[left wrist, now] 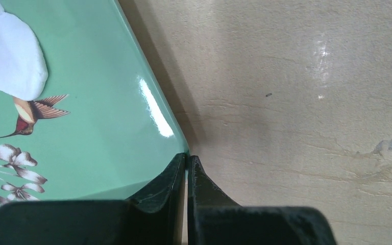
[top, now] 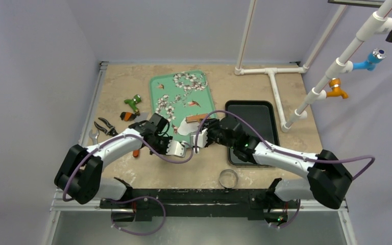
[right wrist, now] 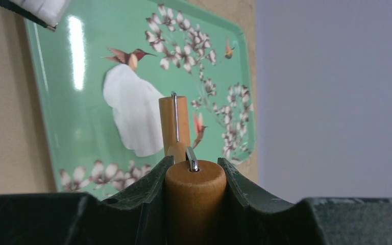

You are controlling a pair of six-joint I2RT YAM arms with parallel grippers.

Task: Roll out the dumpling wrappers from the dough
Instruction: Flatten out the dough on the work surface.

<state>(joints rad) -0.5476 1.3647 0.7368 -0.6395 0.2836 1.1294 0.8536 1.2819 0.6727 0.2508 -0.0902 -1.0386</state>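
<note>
On the green flower-printed tray (right wrist: 61, 102), flattened white dough (right wrist: 132, 120) lies just ahead of the right end effector (right wrist: 195, 161), clamped around the wooden roller (right wrist: 194, 196). The left end effector (left wrist: 187, 157), pinched shut, sits at the tray's corner.

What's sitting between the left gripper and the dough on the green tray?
Between the left gripper and the dough there is only bare tray, seen in the left wrist view.
</note>
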